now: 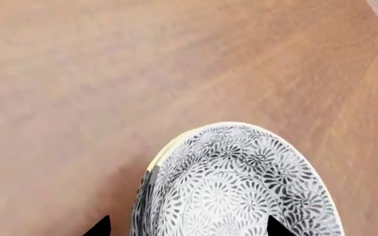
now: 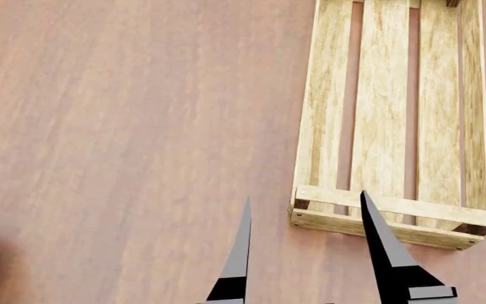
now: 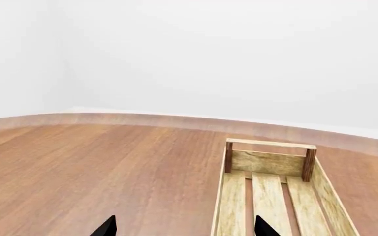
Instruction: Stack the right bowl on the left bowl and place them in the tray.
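Right gripper (image 2: 304,237) hangs low, fingers spread apart, empty, near the tray (image 2: 390,226). Left gripper (image 1: 185,226) straddles a patterned bowl (image 1: 241,184); grip undetermined.

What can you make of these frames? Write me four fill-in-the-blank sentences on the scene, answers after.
1. The wooden tray is ___ inside.
2. The patterned bowl rests on the ___, outside the tray.
3. The right gripper is ___, holding nothing.
4. In the head view, the bowl shows only as a sliver at the ___ edge.

Missing words: empty; table; open; left.
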`<state>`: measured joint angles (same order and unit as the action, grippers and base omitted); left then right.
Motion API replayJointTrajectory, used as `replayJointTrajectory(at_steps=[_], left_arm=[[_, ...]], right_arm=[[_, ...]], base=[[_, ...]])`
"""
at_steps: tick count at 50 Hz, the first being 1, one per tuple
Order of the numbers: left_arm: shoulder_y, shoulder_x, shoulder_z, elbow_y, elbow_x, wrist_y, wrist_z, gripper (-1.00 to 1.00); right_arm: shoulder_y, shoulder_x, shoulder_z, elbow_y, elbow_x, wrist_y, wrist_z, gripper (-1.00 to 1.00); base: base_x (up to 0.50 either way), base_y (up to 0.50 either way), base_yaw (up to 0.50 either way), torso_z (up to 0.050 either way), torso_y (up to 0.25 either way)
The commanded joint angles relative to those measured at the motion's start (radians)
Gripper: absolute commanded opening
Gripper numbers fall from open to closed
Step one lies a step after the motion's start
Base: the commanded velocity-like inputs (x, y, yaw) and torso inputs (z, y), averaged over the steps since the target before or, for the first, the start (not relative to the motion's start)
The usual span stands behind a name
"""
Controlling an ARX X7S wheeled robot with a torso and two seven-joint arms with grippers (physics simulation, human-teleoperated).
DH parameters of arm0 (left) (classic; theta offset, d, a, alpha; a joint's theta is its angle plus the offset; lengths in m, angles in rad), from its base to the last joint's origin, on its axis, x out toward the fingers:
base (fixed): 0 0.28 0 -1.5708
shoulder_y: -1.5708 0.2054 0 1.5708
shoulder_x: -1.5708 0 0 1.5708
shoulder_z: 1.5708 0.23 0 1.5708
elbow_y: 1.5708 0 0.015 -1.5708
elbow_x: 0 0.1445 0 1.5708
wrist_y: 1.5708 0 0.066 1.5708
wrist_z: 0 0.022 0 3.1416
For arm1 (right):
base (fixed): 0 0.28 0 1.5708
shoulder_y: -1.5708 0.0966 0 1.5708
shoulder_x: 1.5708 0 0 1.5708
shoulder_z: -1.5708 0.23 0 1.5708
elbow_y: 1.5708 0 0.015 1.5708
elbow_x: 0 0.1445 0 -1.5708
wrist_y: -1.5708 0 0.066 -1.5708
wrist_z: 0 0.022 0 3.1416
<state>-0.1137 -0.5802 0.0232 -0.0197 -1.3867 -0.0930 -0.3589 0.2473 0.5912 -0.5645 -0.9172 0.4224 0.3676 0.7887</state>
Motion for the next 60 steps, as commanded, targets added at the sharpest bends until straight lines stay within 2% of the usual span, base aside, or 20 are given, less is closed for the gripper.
replayJointTrajectory(at_steps=[1,2,23,33,46,60], left_arm=[[-0.009,0.005,0.011,-0.011,0.0,-0.006,-0.001,1.0],[-0.008,0.004,0.011,-0.007,0.0,-0.006,-0.003,-1.0],[0.008,-0.002,0.008,0.03,0.003,-0.003,-0.008,-1.0],[0.017,-0.036,0.005,0.182,0.045,0.009,-0.03,-1.0],[-0.034,-0.085,0.041,0.346,0.095,-0.035,-0.097,-1.0],[-0.088,-0.176,0.114,0.576,0.385,-0.097,-0.243,-1.0]], right_arm=[[0.004,0.001,-0.001,-0.003,0.003,0.003,0.003,1.0],[0.004,0.001,-0.001,-0.002,0.003,0.003,0.003,1.0],[0.004,0.005,-0.005,-0.004,0.003,0.001,0.008,1.0],[0.005,0.01,-0.001,-0.009,0.006,0.001,0.012,1.0],[0.013,0.011,-0.002,-0.012,0.011,0.008,0.016,1.0],[0.01,0.025,0.001,-0.011,0.007,0.001,0.015,1.0]], base=[[0.0,0.0,0.0,0.0,0.0],[0.0,0.0,0.0,0.0,0.0],[0.0,0.0,0.0,0.0,0.0],[0.0,0.0,0.0,0.0,0.0],[0.0,0.0,0.0,0.0,0.001],[0.0,0.0,0.0,0.0,0.001]])
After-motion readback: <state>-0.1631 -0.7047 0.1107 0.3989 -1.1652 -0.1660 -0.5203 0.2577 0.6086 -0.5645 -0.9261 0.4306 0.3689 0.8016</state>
